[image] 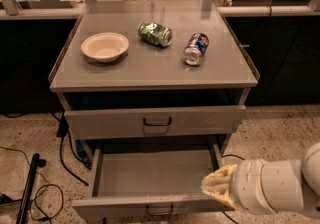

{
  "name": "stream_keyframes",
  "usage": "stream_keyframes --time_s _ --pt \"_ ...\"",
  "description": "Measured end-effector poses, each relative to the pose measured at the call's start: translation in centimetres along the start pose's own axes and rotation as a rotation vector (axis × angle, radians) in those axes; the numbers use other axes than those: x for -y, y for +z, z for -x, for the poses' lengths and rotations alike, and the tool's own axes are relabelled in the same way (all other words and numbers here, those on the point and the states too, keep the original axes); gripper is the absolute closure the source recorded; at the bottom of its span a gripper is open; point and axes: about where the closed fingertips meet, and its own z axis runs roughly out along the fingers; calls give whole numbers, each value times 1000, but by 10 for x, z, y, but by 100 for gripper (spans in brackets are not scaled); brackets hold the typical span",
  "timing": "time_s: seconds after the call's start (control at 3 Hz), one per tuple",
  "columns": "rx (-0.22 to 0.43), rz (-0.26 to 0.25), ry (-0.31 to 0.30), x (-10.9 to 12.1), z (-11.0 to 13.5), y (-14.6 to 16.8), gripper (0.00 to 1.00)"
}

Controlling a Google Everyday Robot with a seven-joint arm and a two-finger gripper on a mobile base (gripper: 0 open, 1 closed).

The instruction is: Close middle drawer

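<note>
hand (pixel 215 189) | at open middle drawer (pixel 150 173) right front corner | grip: cannot tell

The white cylindrical robot arm (pixel 280 188) enters from the lower right edge of the view, lying roughly level and pointing left. The cream-coloured ribbed hand (pixel 217 189) sits at its left end, low, right of centre.
</note>
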Motion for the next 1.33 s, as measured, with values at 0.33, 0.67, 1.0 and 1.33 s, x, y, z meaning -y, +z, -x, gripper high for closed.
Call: stream_keyframes --time_s 0.33,0.67,1.0,1.33 --pt "33 -34 -43 5 -26 31 100" --pt "33 -34 -43 5 -26 31 100" --pt "-9 7 -34 1 -54 51 100" --pt "-57 53 3 -14 -119 86 100"
